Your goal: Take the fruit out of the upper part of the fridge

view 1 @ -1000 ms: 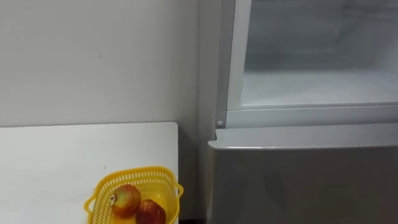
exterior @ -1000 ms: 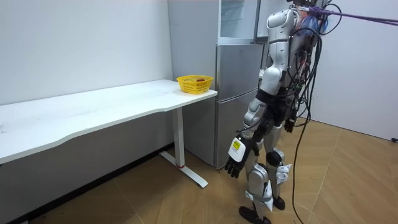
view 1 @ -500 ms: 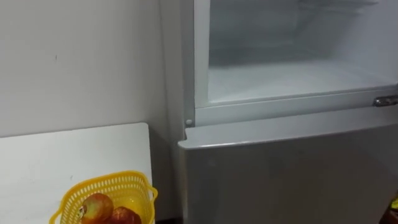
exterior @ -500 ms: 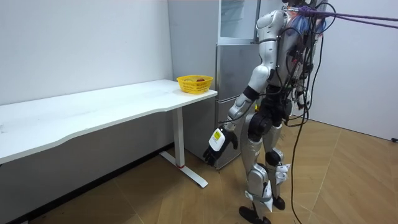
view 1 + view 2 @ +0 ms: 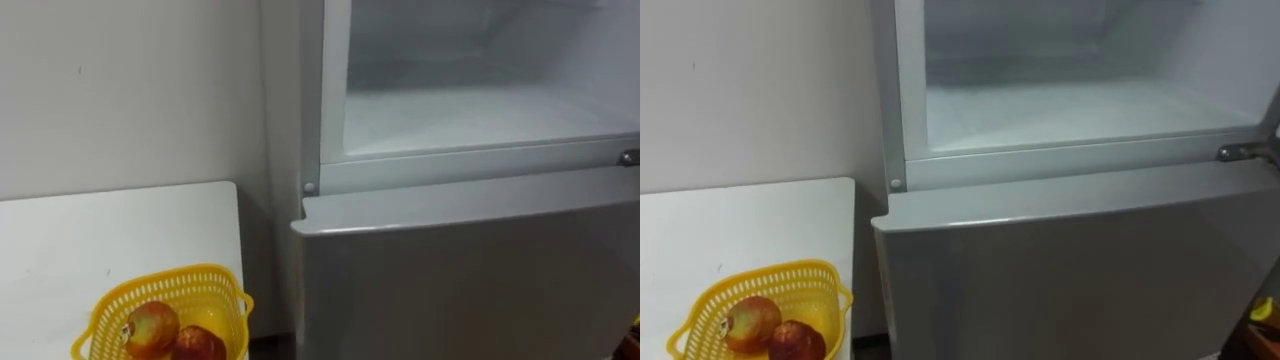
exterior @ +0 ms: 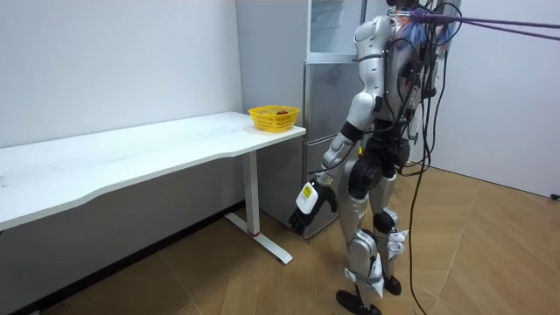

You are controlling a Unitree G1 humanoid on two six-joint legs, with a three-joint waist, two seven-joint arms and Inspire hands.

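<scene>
Left hand [image 6: 308, 203], fingers relaxed and empty, hangs well below the open upper fridge [image 5: 470, 168], whose shelf [image 5: 480, 112] looks bare; fruit like the 2 apples [image 5: 152, 327] would be firm, light, cupped whole.

One fridge [image 5: 470, 270], one bench [image 5: 110, 230], one yellow basket [image 5: 165, 274] on the bench, two red apples [image 5: 152, 327] in the basket, and one robot hand [image 6: 310, 202] in the room view.
</scene>
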